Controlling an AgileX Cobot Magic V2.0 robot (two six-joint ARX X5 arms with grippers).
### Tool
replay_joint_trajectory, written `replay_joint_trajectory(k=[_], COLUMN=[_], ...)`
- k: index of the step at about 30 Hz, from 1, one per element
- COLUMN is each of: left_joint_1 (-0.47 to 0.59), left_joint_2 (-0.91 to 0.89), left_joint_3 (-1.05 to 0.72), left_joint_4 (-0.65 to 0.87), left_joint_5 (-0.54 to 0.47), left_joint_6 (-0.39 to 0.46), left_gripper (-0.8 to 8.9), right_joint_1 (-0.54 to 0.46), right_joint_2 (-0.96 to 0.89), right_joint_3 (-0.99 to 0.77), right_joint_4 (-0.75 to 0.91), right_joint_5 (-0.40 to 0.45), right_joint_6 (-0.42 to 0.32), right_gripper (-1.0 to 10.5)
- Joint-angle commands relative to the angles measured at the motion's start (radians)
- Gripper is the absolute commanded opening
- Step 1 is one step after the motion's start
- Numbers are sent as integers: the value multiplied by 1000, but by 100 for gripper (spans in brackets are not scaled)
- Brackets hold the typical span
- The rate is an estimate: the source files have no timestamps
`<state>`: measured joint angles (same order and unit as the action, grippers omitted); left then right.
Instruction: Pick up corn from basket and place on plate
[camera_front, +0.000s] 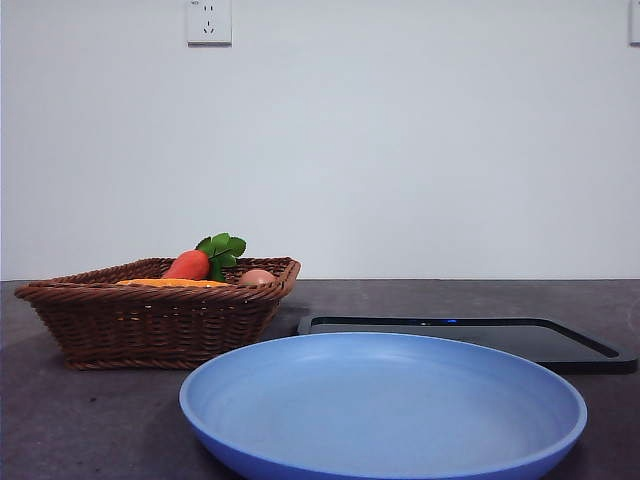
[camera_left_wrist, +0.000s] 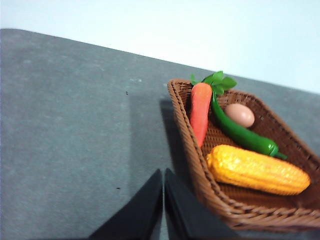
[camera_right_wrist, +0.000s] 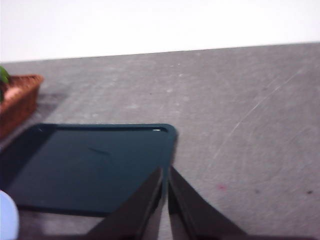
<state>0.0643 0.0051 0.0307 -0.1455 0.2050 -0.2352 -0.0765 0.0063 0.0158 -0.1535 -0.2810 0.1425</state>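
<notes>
The corn (camera_left_wrist: 257, 170) lies inside the dark-brown wicker basket (camera_left_wrist: 235, 202), a long bumpy yellow cob beside a carrot, a green pepper and an egg. From the front only a thin orange strip of the corn (camera_front: 172, 283) shows over the basket (camera_front: 150, 320) rim at the left. The light-blue plate (camera_front: 385, 440) sits near and large in the front view. My left gripper (camera_left_wrist: 163, 172) is shut and hovers over bare table just outside the basket. My right gripper (camera_right_wrist: 165, 172) is shut above the black tray's corner. Neither arm appears in the front view.
A flat black tray (camera_front: 540, 340) lies behind the plate to the right; its surface (camera_right_wrist: 95, 165) fills the lower left of the right wrist view. In the basket a carrot (camera_left_wrist: 200, 112) with green leaves, a green pepper (camera_left_wrist: 242, 135) and an egg (camera_left_wrist: 240, 115) lie next to the corn.
</notes>
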Motion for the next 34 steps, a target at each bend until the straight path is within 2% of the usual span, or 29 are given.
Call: replay_joint_trajectory(k=[1, 4, 9, 16, 22, 26, 31, 34], left_joint_1=[3, 3, 3, 3, 3, 3, 3, 3], left_joint_2=[-1, -1, -1, 0, 35, 105, 223, 303], left_joint_3=[-26, -26, -14, 69, 208, 312, 445, 523], left_joint_4=[11, 11, 9, -27, -159, -228, -337, -423], left_joint_5=[-1, 0, 58, 95, 96, 140, 213, 269], left_joint_6=[-91, -141, -262, -320, -320, -301, -221, -148], left_gripper=[8, 8, 7, 7, 7, 7, 7, 7], right_joint_1=[2, 2, 2, 2, 2, 2, 2, 2], right_joint_2=[-3, -3, -3, -2, 20, 85, 217, 316], right_joint_3=[-6, -6, 12, 92, 222, 328, 468, 558], right_joint_4=[-5, -5, -5, -13, -90, -184, -328, -438], right_joint_5=[-4, -9, -44, -66, -66, -71, -134, -201], right_joint_6=[115, 155, 291, 352, 346, 321, 219, 127], right_gripper=[3, 3, 3, 3, 3, 3, 3, 3])
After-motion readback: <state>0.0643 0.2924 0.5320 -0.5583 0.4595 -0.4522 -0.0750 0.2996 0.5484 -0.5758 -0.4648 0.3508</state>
